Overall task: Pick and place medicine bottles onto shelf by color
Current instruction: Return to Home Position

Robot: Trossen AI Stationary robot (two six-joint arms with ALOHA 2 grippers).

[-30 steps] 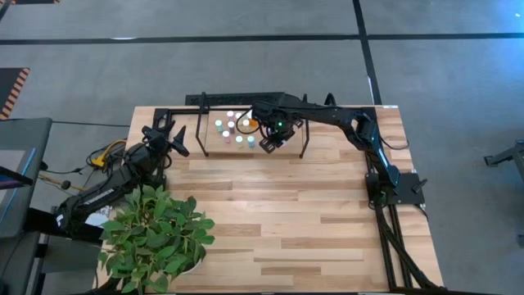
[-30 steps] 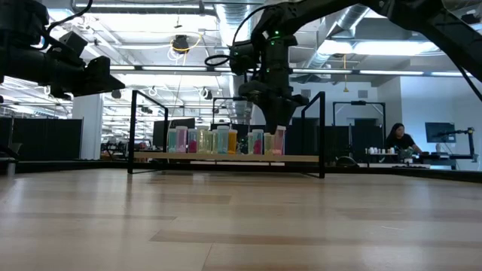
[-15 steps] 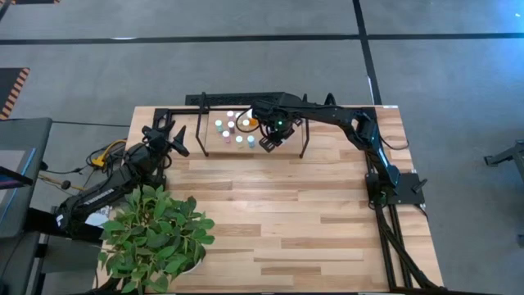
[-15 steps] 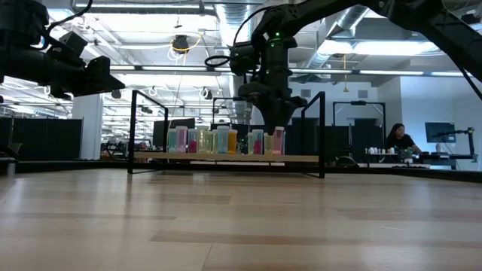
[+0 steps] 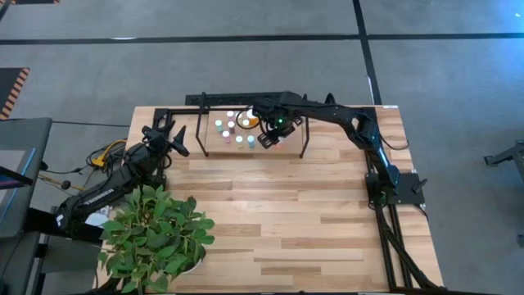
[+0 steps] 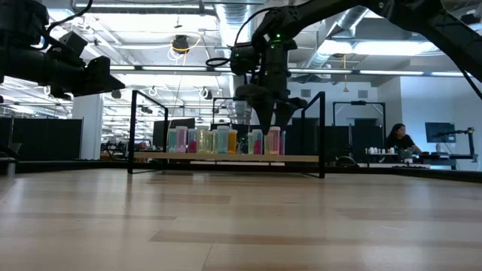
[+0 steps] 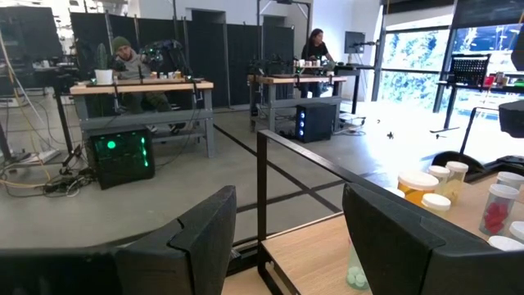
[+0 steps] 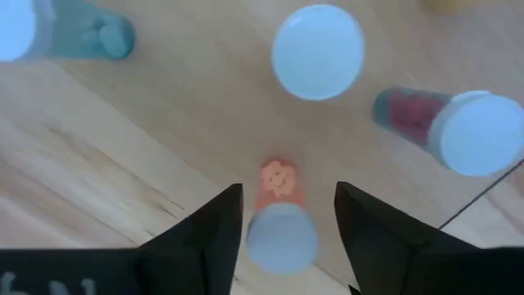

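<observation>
The shelf [image 5: 304,138] stands at the table's far edge, and several medicine bottles [image 6: 202,141] stand in a row on its wood board [image 6: 226,157]. My right gripper [image 8: 286,215] points down over the row's right end, open. A small orange bottle [image 8: 281,215] stands upright on the board between its fingers, and I see a gap on at least one side of its cap. Around it stand a teal bottle [image 8: 82,33], a white-capped one [image 8: 318,51] and a red one [image 8: 442,123]. My left gripper [image 7: 286,205] waits open at the table's left, level, holding nothing.
A potted plant [image 5: 155,233] fills the near left corner. A black power strip [image 5: 237,98] lies behind the shelf. The shelf's upright end loops [image 6: 322,132] flank the row. Bare wood tabletop [image 5: 286,213] stretches in front. A person [image 6: 397,139] sits far off in the room.
My right gripper has opened over the shelf's right end and let go of the small orange bottle, which now stands upright on the board. The hand has stayed where it was.
</observation>
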